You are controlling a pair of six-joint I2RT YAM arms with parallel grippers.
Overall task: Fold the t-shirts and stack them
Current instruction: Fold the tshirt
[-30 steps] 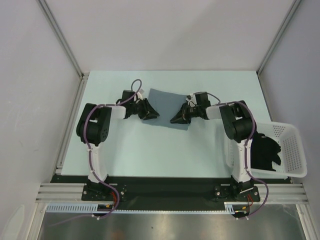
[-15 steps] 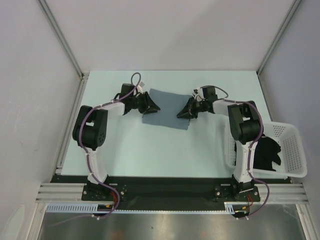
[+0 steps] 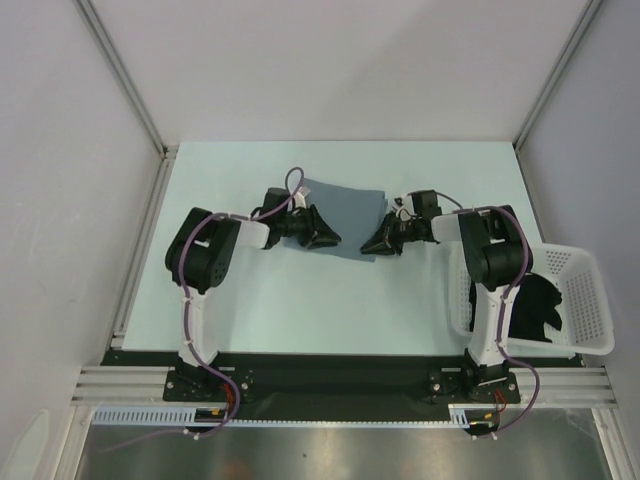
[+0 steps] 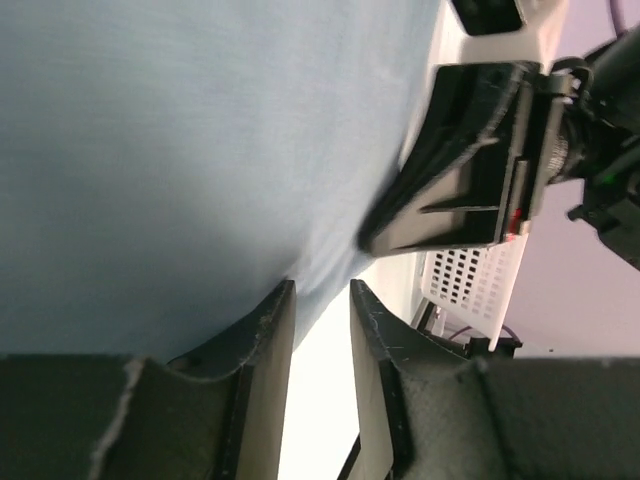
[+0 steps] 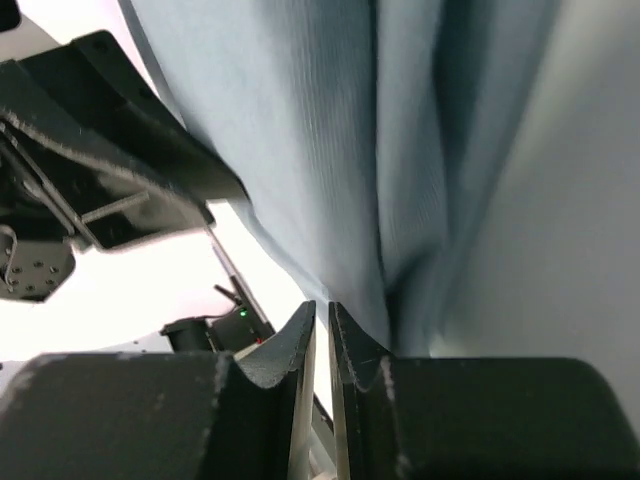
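Flanking the folded slate grey-blue cloth t-shirt (image 3: 346, 206), left gripper (image 3: 325, 240) with jaws slightly parted, right gripper (image 3: 372, 245) nearly closed, its hold unclear.

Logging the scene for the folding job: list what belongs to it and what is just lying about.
Job:
grey-blue shirt
black shirt

Lying about:
basket, holding the black shirt

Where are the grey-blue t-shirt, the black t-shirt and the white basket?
grey-blue t-shirt (image 3: 348, 212): top external view, middle of the cloth.
black t-shirt (image 3: 535, 305): top external view, cloth lying inside the basket.
white basket (image 3: 592, 300): top external view, its right lattice wall.
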